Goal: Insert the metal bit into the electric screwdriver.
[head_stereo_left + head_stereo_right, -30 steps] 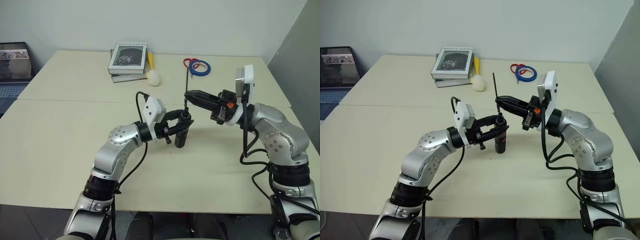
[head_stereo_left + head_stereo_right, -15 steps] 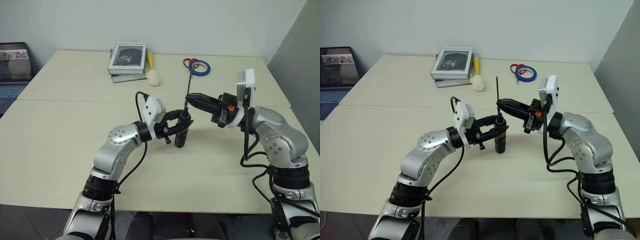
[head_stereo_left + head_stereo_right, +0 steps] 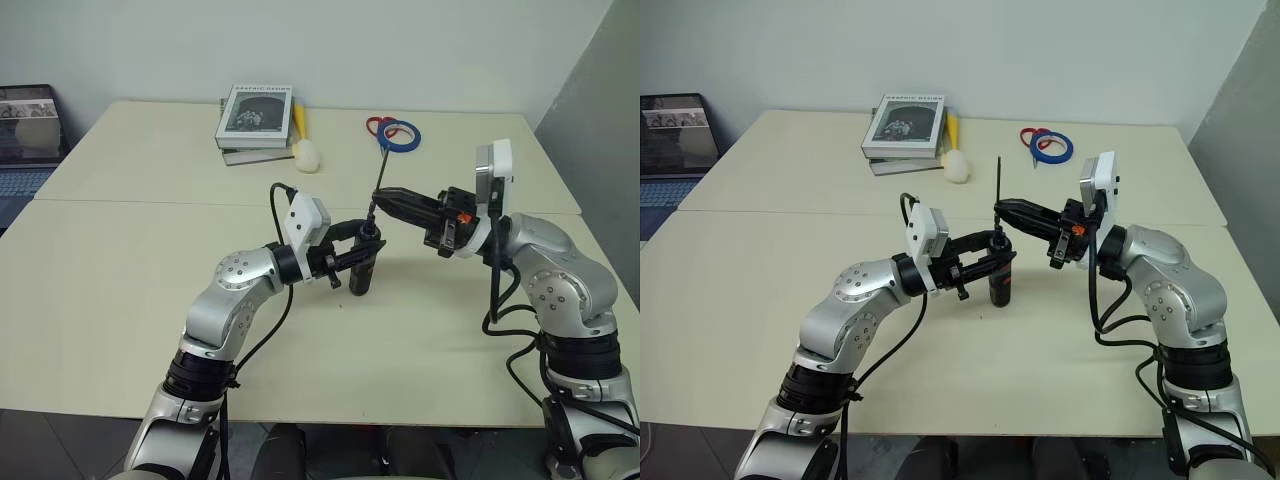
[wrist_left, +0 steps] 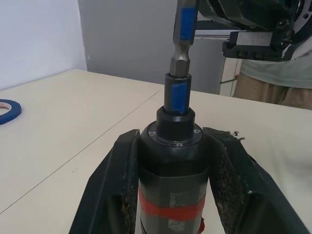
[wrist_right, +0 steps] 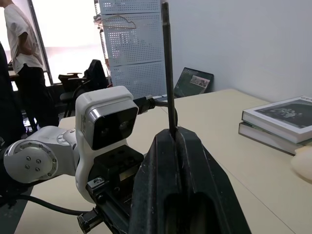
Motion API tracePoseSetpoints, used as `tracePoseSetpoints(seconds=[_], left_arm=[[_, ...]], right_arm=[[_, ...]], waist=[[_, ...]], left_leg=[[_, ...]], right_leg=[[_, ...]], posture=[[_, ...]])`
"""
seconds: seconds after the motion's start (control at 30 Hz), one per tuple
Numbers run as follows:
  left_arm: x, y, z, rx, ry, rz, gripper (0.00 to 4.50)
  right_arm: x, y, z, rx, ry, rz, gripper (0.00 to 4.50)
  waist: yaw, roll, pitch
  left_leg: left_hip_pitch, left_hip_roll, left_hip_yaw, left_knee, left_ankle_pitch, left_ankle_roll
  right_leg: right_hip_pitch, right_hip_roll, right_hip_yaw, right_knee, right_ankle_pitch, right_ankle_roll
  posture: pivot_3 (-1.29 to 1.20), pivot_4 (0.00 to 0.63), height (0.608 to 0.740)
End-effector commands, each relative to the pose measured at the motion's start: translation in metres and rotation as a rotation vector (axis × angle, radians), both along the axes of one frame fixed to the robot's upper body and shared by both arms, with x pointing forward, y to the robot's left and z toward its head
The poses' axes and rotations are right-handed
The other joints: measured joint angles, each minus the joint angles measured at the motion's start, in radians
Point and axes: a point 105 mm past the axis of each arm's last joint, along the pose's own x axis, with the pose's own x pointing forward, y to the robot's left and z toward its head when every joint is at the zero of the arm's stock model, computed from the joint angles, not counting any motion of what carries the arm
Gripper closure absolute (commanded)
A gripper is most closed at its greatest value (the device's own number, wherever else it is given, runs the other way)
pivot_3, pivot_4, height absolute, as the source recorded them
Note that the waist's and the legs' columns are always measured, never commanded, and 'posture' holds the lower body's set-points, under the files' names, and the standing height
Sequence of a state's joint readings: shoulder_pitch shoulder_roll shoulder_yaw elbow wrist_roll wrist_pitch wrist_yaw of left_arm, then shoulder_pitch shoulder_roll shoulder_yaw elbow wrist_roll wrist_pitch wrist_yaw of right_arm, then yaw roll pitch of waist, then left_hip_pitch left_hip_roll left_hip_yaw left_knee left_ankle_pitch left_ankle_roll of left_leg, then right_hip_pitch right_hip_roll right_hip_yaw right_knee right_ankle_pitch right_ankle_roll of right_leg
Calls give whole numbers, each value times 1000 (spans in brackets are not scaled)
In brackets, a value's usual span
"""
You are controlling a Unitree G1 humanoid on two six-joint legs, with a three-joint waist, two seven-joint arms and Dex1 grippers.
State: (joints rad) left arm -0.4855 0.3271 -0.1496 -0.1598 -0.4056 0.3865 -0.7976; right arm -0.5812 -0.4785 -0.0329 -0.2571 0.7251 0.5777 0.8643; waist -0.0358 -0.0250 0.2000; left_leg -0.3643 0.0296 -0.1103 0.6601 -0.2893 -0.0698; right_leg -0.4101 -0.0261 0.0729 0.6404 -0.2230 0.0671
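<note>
Risk of jamming or bending: metal bit point(image 3: 999, 183) pinched upright in right gripper point(image 3: 1002, 211), lower end entering chuck of electric screwdriver point(image 3: 1000, 278) just below. Screwdriver clamped upright in left gripper point(image 3: 992, 256), base near bench point(image 3: 760, 290). Slight tilt between bit and chuck, or slip in either grip, likely to cock the bit or tip the screwdriver.

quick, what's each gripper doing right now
Left gripper: shut on the electric screwdriver, held upright.
Right gripper: shut on the metal bit, its lower end at the screwdriver's tip.
</note>
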Motion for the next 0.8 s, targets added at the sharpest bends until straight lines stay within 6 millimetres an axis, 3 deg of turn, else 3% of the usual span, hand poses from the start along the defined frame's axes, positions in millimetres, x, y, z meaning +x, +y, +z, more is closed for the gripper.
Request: tracePoseSetpoints(seconds=[0.03,0.5,0.8], left_arm=[[0,3,1,19,-13,12,2864],[1,1,-4,40,-13,8,2864],[0,0,-5,46,-10,5,2864]], right_arm=[[-3,-1,7,-3,-25,3,4500],[-7,1,24,34,-57,6,4500],[-8,-1,24,1,-58,0,4500]], waist=[[0,0,0],[0,0,0],[0,0,0]], left_leg=[[0,0,0,0,0,0],[0,0,0,0,0,0],[0,0,0,0,0,0]], right_leg=[[0,0,0,0,0,0],[0,0,0,0,0,0],[0,0,0,-1,0,0]], posture=[[0,150,740],[0,150,740],[0,150,740]])
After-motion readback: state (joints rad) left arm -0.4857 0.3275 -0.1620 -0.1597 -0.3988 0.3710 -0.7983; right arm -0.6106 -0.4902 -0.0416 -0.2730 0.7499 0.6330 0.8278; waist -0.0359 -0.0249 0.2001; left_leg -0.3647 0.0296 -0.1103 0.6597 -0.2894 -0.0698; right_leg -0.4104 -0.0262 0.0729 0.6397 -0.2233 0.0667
